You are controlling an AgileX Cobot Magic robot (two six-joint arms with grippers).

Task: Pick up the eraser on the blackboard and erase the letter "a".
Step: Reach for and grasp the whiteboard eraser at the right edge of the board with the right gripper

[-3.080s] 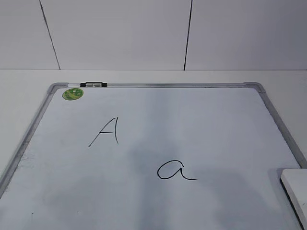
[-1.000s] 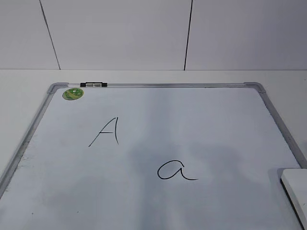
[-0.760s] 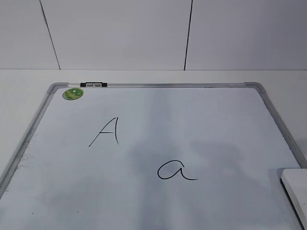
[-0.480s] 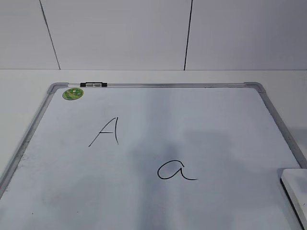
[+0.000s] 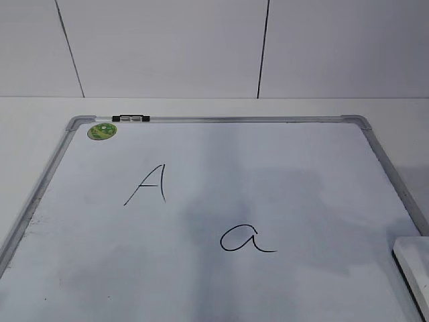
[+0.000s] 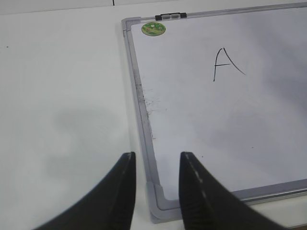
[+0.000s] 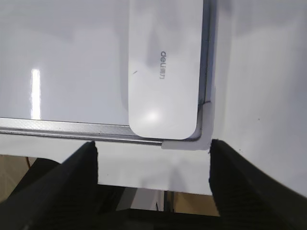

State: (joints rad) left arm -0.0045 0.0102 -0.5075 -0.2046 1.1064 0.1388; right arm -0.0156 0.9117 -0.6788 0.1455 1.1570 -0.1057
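Note:
The blackboard [image 5: 221, 119] is a white board in a silver-grey frame lying flat on the table. The letter "a" [image 5: 247, 239] is written in black right of its middle. The eraser [image 7: 165, 67], a white rounded block with a small grey mark, lies in the board's near right corner and shows at the exterior view's right edge as the eraser [image 5: 414, 268]. My right gripper [image 7: 152, 146] is wide open just short of the eraser, over the table's front strip, touching nothing. My left gripper [image 6: 157, 155] is open and empty above the board's near left corner. Neither arm shows in the exterior view.
A capital "A" [image 5: 151, 184] is drawn left of the middle. A round green sticker [image 5: 102, 131] and a small black-and-silver clip [image 5: 131, 119] sit at the far left corner. The table's front edge [image 7: 153, 189] lies just below the right gripper. A white wall stands behind.
A grey shadow has spread over the right half of the board toward the eraser. The letters, the board and the eraser have stayed in place.

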